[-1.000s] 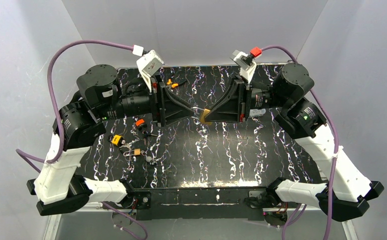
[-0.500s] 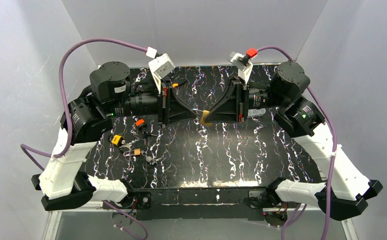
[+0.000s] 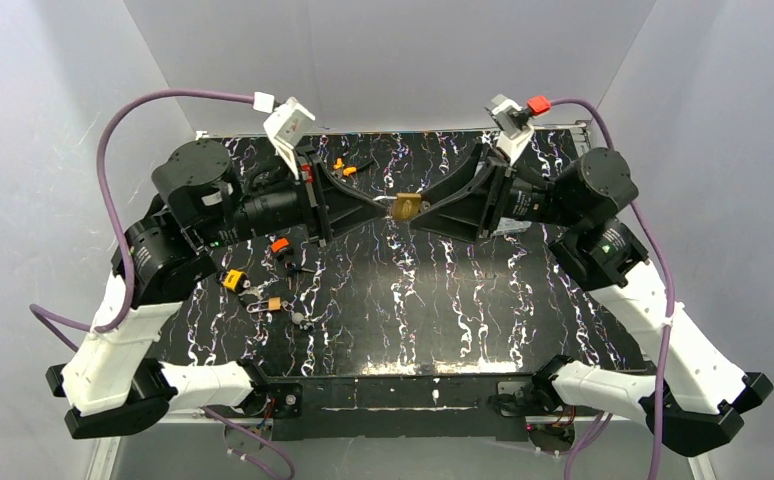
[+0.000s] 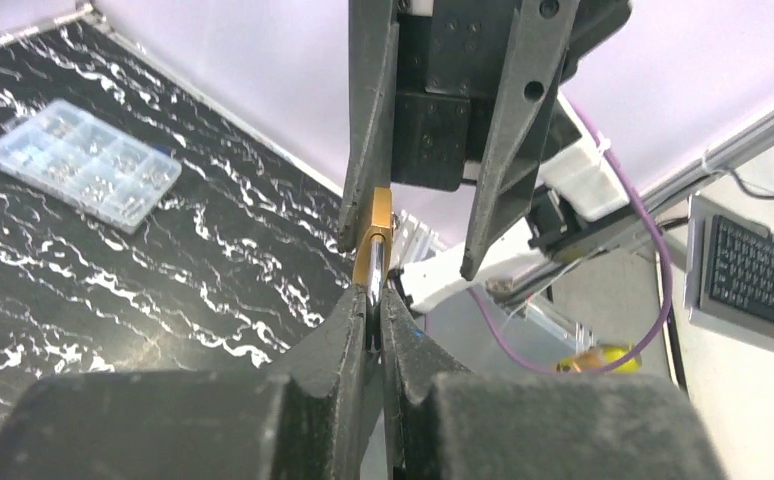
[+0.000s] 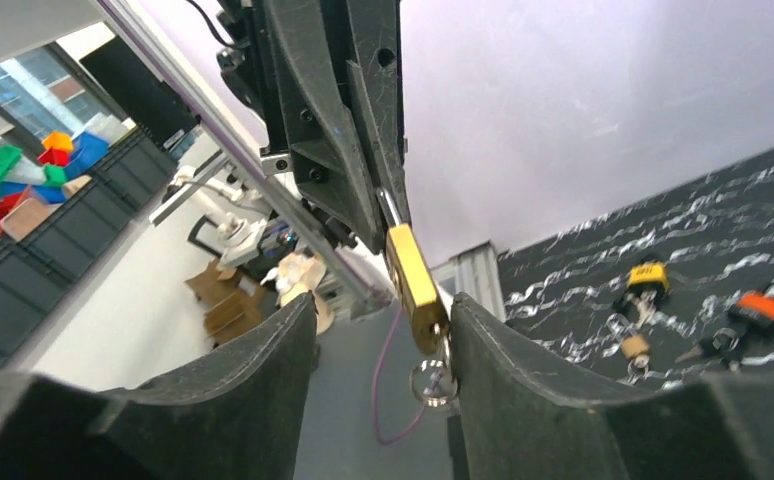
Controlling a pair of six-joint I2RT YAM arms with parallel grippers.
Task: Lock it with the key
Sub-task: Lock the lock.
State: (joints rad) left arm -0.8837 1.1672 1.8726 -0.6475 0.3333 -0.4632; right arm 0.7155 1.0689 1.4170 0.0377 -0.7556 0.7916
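The brass padlock (image 3: 404, 206) hangs in the air over the far middle of the table (image 3: 443, 320). The left gripper (image 4: 374, 300) is clenched on its shackle (image 5: 388, 210), while the right gripper (image 5: 381, 305) stands released, its jaws flanking the body. The key (image 5: 431, 380) appears seated underneath. The step in hand looks like regrasping; next, the right fingers must pinch that key and turn it.
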